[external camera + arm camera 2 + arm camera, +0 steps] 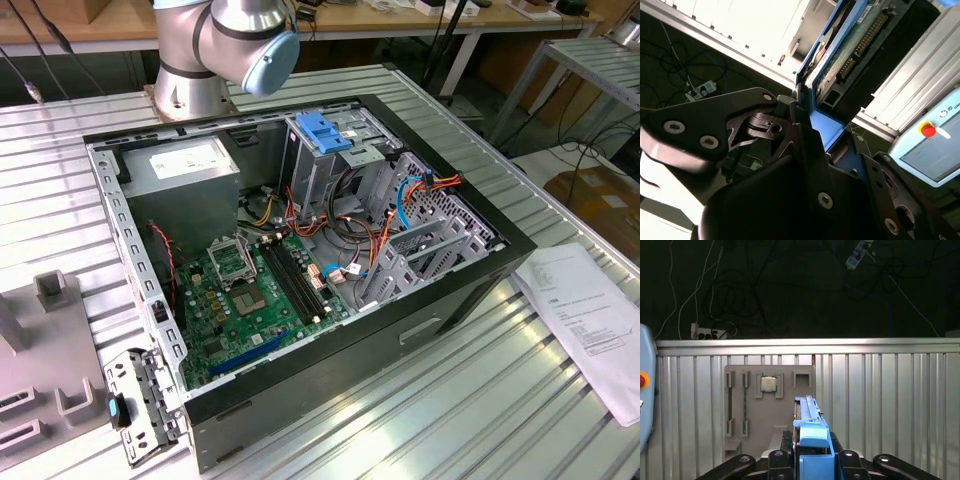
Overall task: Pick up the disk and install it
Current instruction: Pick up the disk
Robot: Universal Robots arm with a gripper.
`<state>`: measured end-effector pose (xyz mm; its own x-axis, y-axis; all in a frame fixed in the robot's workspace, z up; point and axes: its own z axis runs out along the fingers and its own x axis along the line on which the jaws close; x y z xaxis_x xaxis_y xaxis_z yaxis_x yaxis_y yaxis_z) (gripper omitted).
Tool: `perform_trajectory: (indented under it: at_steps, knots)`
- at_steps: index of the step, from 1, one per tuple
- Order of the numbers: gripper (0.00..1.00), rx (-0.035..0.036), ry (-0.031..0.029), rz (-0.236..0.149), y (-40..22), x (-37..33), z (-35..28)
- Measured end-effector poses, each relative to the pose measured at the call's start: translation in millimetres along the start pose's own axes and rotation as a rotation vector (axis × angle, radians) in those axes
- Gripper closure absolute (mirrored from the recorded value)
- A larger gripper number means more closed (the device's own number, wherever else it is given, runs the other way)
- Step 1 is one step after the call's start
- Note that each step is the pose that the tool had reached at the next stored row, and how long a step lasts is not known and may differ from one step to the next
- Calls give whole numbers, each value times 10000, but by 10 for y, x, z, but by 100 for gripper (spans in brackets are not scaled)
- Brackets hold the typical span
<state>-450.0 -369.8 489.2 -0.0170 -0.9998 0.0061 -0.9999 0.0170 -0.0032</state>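
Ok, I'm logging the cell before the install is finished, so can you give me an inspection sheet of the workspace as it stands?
Surface: ribbed metal table, with an open computer case on it.
Job's things: disk in its blue frame, held edge-on over the table, not yet installed.
Clutter: grey tray carrying a chip; paper sheets; a metal bracket.
Grippers: gripper shut on the disk.
Cables: coloured wires inside the case; loose cords and a power strip on the floor.
Surroundings: control pendant with a red button; wooden bench behind.
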Motion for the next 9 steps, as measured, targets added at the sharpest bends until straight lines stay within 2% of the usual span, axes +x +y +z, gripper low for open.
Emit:
perform_trajectory:
  at_steps: [3,9]
  knots:
    - [63,1,0,0,-52,-1,0]
    - [63,1,-1,0,-109,-2,1]
